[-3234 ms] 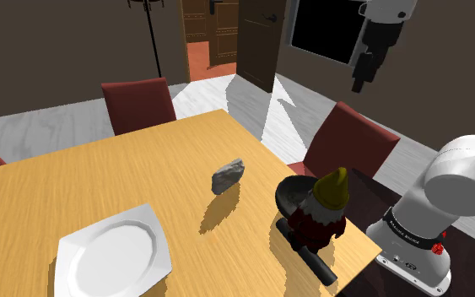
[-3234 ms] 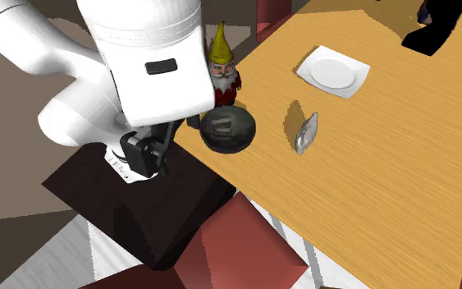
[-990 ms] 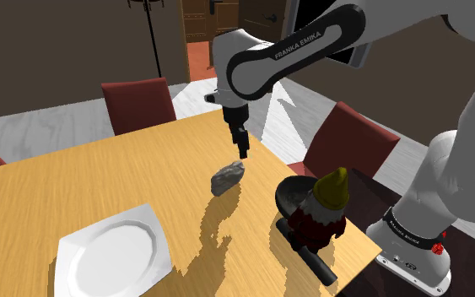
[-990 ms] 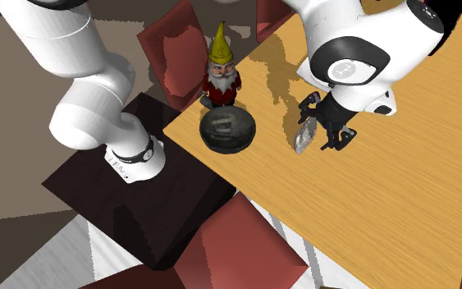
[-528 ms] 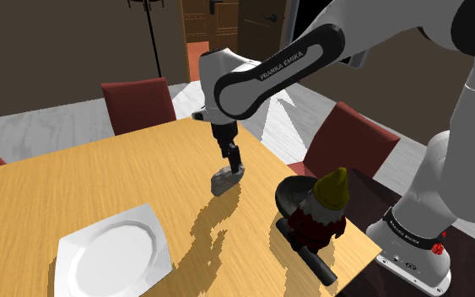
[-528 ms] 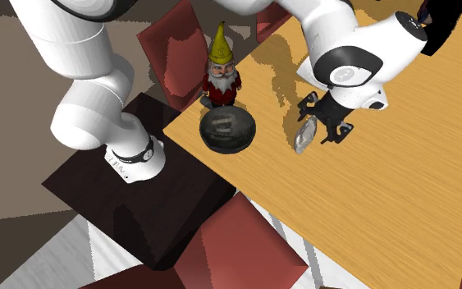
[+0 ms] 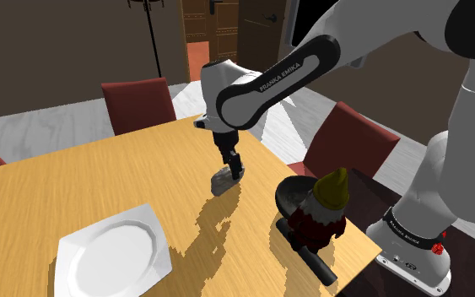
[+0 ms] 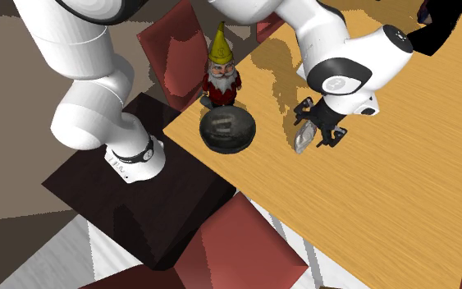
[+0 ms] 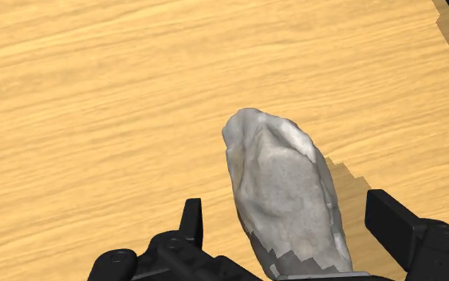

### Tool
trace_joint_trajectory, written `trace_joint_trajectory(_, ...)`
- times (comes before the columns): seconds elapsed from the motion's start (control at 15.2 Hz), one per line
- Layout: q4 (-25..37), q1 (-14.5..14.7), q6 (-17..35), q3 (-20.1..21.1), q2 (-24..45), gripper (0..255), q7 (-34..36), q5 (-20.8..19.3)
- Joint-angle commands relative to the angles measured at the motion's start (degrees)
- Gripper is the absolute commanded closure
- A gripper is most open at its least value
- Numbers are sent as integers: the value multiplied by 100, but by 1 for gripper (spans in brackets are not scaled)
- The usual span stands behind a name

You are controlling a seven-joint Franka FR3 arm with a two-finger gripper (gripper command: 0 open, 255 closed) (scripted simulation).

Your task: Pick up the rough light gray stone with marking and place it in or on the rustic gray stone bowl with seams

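Note:
A rough light grey stone point(image 7: 222, 180) lies on the wooden table point(image 7: 100, 181), close to the edge that faces the stand. My gripper point(image 7: 235, 168) is down at the stone and open. In the wrist view its fingers point(image 9: 191, 223) stand on either side of the stone point(image 9: 282, 184) with gaps, not touching it. The second exterior view has the gripper point(image 8: 322, 131) over the stone point(image 8: 304, 140). A dark round stone bowl point(image 7: 293, 196) sits at the table corner near the stand, seen also as the bowl point(image 8: 228, 130) a short way from the stone.
A garden gnome point(image 7: 324, 209) with a yellow hat stands beside the bowl at the table corner. A white plate point(image 7: 113, 252) lies toward the shoulder view's lower left. Red chairs point(image 7: 138, 103) line the table's sides, and a dark handle-like object point(image 7: 311, 261) lies by the gnome.
The arm swung in from high up and lowered the gripper onto the stone; over the last second it dropped until its fingers straddle the stone. The stone has not moved.

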Motion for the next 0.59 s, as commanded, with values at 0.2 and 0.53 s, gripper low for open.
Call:
trace_joint_trajectory(0.2,0,-1,3,-1,2,255,-1,0)
trace_joint_trajectory(0.53,0,-1,2,0,2,255,-1,0)
